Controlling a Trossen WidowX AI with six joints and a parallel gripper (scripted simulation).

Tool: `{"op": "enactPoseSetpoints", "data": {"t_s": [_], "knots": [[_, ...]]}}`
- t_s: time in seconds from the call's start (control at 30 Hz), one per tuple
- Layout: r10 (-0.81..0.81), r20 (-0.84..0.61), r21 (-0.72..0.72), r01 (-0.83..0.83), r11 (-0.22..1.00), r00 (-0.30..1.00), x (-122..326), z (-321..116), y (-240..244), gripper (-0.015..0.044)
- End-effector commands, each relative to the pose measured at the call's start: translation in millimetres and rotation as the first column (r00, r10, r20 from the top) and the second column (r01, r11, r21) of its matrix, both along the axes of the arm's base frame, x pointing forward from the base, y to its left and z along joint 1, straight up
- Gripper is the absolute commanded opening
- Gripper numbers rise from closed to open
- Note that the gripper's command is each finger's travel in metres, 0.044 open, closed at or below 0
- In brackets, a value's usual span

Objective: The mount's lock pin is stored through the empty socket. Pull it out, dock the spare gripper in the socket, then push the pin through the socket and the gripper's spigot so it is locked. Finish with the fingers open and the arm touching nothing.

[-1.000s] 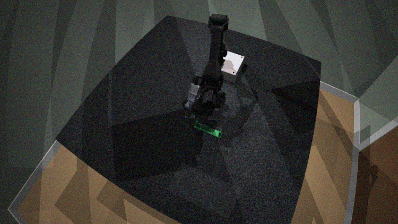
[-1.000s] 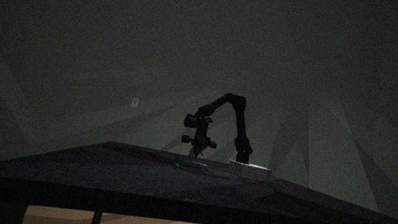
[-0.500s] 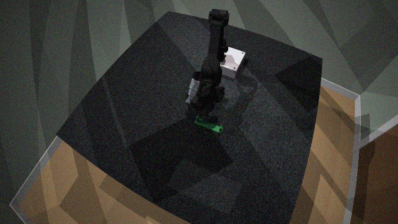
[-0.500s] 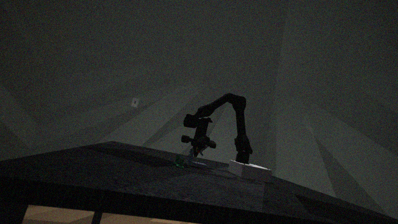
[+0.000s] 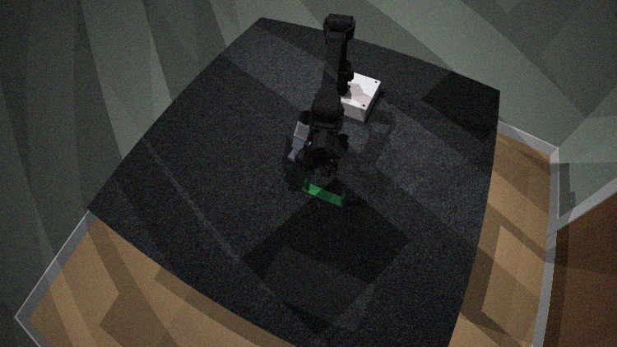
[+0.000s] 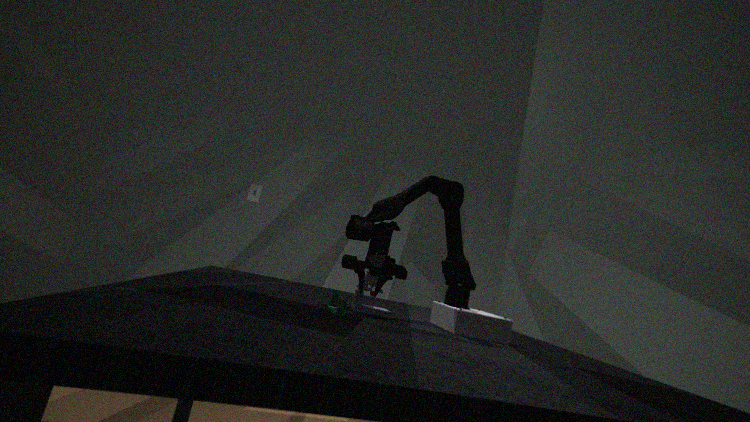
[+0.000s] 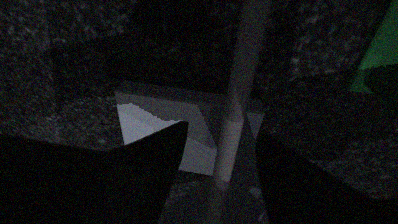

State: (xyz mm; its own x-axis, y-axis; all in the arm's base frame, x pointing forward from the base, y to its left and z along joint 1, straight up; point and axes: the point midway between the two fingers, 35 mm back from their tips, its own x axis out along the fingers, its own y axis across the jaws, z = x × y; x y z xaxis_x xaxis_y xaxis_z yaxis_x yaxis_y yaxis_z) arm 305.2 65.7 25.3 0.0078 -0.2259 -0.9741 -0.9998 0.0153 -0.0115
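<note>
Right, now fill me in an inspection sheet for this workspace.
Surface: dark tabletop, patched with shadow.
Job's things: grey-white piece under the arm, with a slim upright post seen in the wrist view; a green piece near it. Lock pin and socket: cannot tell for certain.
Clutter: nothing seen.
Gripper: fingers parted, pointing down, post showing between them; no grip evident.
Cables: nothing seen.
Surroundings: grey-green walls, wood-toned floor; white box by the arm's foot.
</note>
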Motion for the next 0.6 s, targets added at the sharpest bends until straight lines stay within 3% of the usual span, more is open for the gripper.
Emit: {"op": "enactPoseSetpoints", "data": {"t_s": [0.0,0.57], "knots": [[0.000,0.000,0.000,0.000,1.000,1.000,0,2,1,0.0200],[0.019,-0.009,-0.005,-0.019,1.000,1.000,-1,34,27,0.0200]]}}
